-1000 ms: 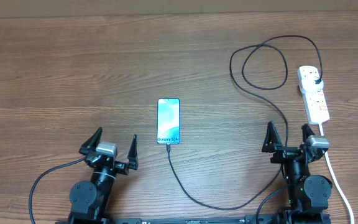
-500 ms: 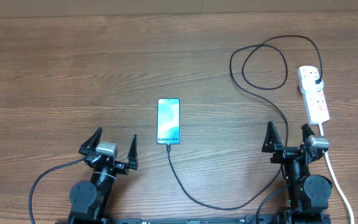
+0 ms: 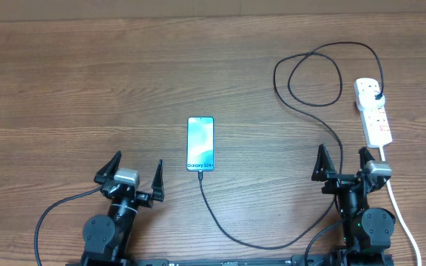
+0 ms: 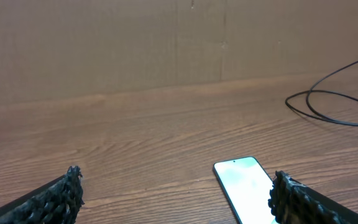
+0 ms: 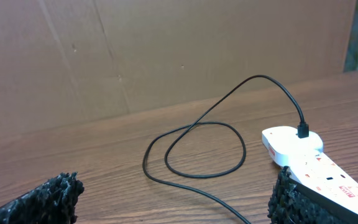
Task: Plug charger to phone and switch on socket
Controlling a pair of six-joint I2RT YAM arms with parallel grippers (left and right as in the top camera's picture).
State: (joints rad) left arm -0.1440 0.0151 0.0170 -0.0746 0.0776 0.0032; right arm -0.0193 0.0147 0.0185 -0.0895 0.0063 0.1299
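The phone (image 3: 200,143) lies flat mid-table with its teal screen lit; it also shows in the left wrist view (image 4: 244,186). The charger (image 3: 313,89), a thin black cable, runs from the phone's near end, curves along the front, loops at the right (image 5: 194,149) and ends in a black plug (image 3: 376,94) seated in the socket (image 3: 373,112). The socket is a white power strip (image 5: 303,158) at the far right. My left gripper (image 3: 133,174) stands open, left of the phone and nearer the front. My right gripper (image 3: 342,161) stands open just in front of the socket, with nothing between its fingers.
A thick white cord (image 3: 401,214) runs from the socket's near end toward the front edge, right of my right arm. A brown cardboard wall (image 4: 166,43) closes off the back of the wooden table (image 3: 87,89).
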